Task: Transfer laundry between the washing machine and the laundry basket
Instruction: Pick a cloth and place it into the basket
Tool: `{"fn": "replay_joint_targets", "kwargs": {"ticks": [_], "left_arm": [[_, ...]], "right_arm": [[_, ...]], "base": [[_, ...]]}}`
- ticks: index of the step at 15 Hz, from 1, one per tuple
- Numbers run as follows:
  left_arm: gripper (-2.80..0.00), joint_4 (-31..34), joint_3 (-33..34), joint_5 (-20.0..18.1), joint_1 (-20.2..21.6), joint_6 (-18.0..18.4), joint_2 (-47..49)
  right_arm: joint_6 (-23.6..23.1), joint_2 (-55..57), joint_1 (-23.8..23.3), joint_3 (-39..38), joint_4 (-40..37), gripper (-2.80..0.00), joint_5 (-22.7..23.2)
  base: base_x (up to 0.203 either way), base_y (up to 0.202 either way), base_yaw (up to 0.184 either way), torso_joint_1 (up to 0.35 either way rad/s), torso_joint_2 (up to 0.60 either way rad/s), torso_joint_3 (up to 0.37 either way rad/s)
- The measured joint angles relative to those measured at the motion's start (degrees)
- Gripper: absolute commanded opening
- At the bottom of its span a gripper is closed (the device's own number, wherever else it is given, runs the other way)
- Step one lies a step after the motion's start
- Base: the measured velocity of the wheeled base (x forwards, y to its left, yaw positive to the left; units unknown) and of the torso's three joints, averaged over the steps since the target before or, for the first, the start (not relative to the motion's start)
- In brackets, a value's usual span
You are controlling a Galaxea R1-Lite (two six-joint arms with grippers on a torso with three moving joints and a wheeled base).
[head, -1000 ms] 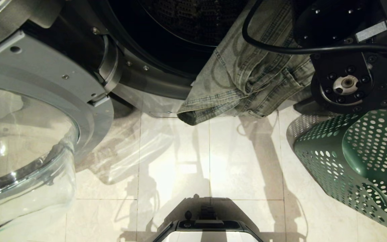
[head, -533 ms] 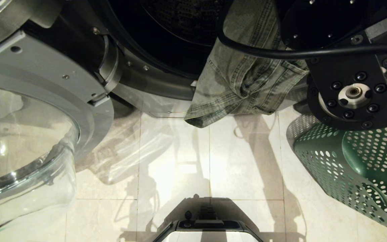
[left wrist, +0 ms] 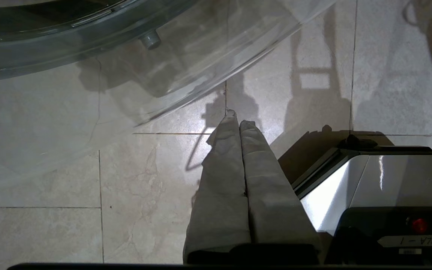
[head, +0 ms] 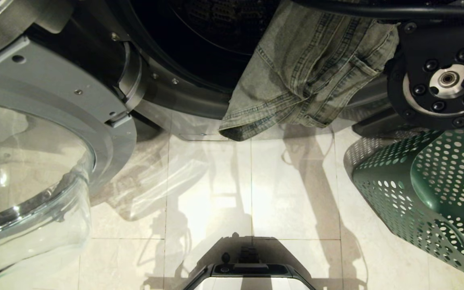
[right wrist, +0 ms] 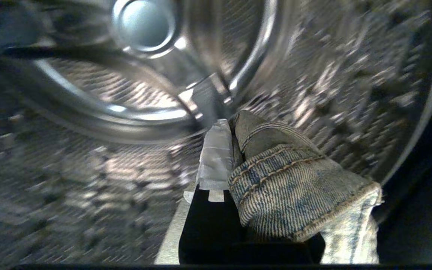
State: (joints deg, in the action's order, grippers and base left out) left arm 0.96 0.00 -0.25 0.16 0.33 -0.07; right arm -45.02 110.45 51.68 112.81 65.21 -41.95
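While clamped, laundry (right wrist: pixel 276 180) wraps right gripper (right wrist: pixel 231 131) — seemingly.

One legible marking: a white label (left wrist: pixel 411 240) on the robot base (left wrist: pixel 369 180), seen upside down, reading approximately "V2A-1"; characters uncertain

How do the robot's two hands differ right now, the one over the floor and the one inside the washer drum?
The left hand hangs empty over the pale tiled floor, fingers pressed together; the right hand is inside the dark grey washing machine's shiny perforated drum, clamped on the faded grey-green denim garment. The left hand's fingers look dull grey, while the right's visible finger looks silvery. Both are shut.
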Motion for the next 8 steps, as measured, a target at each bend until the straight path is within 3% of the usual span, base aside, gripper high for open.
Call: {"fn": "replay_joint_targets", "kwargs": {"ticks": [3,8], "left_arm": [[-2.80,0.0,0.0,0.0,0.0,0.0,0.0],[-2.80,0.0,0.0,0.0,0.0,0.0,0.0]], "right_arm": [[-2.3,-0.1,0.2,0.0,3.7,-2.80,-0.1],[0.8,2.6,0.3,0.1,4.1,-2.80,-0.1]], "base": [[0.000,0.000,0.000,0.000,0.00,0.000],[0.000,0.000,0.000,0.000,0.00,0.000]]}}
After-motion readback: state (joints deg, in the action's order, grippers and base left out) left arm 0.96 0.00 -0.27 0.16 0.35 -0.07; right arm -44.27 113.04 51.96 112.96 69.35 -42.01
